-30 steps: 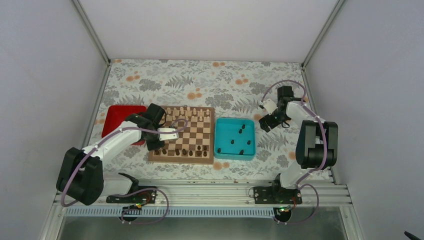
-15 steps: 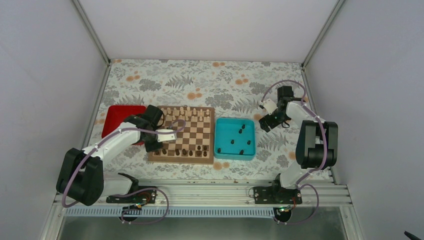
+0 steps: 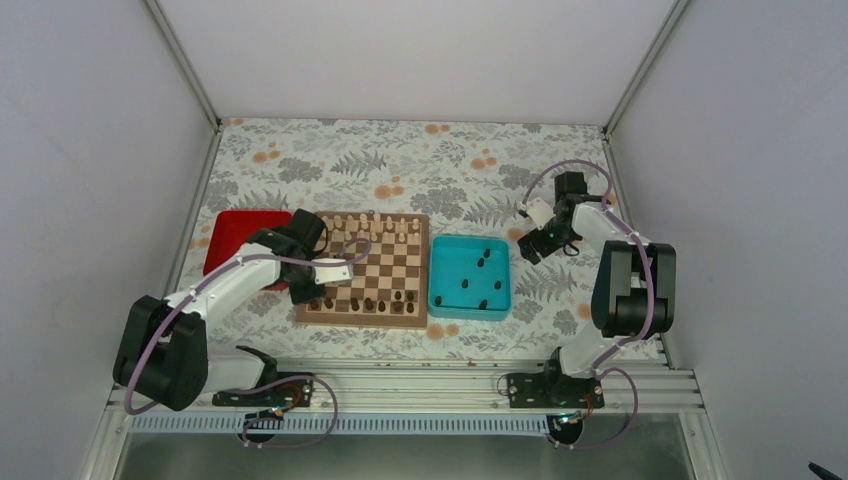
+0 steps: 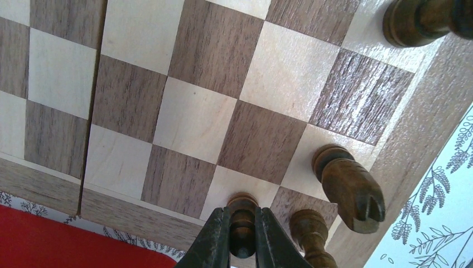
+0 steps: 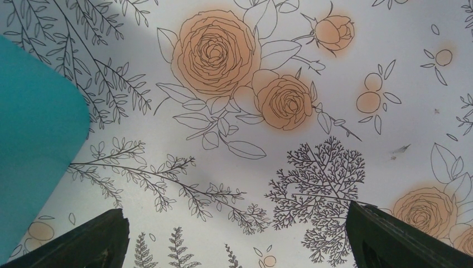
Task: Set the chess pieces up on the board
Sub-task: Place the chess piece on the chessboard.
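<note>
Brown and cream checks of the wooden board fill the left wrist view. At its lower edge we see the left jaws pinching a dark pawn by the stem, pressed in from both sides; we cannot tell whether its foot rests on the square beneath. Just beside it stands a second dark pawn, and next to that a dark knight with a notch in its head, both close to the board's tan border. Another dark piece shows at the top right corner, cut off by the frame. From above, the left arm reaches over the near left corner of the board, with the red tray lying beside the board on that side. Cream pieces line the two far rows, and dark chess pieces stand along the near rows — more of them lie scattered in the teal tray just to the board's right. The right arm is bent over the bench beyond that tray's far right corner. Its wrist view shows the right jaws spread wide above the floral cloth — orange roses, grey ferns — with a corner of the teal tray at the left edge.
</note>
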`<action>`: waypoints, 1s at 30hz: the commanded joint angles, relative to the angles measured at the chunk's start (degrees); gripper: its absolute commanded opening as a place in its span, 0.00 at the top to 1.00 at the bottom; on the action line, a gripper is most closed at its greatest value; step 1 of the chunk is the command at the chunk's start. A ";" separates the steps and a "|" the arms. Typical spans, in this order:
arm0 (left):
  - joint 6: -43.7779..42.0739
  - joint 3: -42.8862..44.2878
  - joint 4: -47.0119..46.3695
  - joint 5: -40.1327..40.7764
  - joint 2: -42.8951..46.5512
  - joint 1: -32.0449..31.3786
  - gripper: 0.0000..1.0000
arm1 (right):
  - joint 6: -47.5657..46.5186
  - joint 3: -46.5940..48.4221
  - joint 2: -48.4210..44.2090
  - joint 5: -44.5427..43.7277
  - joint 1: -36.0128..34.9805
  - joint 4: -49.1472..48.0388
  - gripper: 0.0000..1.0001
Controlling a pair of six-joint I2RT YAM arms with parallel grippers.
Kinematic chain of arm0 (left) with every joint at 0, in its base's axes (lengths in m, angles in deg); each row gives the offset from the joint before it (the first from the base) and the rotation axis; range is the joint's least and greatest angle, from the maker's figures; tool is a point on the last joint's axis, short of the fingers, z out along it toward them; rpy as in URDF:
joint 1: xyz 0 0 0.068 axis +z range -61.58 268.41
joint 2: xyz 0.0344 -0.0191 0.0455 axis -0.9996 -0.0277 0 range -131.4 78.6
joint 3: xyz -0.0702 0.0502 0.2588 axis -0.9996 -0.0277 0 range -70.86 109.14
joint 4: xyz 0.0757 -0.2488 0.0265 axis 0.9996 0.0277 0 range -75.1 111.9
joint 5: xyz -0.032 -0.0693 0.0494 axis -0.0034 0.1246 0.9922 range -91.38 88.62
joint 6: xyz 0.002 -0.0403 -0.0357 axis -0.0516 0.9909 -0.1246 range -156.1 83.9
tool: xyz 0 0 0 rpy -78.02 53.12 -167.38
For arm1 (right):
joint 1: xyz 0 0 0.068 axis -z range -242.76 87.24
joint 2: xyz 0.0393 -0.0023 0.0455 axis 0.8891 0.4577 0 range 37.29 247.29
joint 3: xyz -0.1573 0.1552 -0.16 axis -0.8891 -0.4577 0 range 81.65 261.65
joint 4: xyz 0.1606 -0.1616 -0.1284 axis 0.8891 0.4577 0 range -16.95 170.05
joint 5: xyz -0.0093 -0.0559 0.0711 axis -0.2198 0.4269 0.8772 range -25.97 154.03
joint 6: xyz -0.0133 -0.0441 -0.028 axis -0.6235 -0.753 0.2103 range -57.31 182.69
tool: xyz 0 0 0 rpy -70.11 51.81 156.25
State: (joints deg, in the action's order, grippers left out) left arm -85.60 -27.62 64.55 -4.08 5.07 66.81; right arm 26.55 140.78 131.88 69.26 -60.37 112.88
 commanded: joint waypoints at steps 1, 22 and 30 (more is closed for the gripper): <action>-0.69 1.89 1.51 -1.87 -0.01 0.25 0.91 | 0.24 0.11 0.34 -0.66 0.42 -0.50 0.00; -0.50 1.66 0.20 -0.02 -1.58 0.25 0.84 | 0.18 -0.51 0.38 -1.10 0.57 -0.91 0.00; -0.44 4.81 3.36 -1.74 -1.26 0.25 0.78 | 0.11 -0.69 0.39 -1.02 0.64 -1.05 0.00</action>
State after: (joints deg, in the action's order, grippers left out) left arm -85.62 -26.13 65.84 -4.19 3.82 66.83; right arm 26.53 140.76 131.88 68.80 -60.37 112.69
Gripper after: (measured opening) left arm 0.213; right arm 0.997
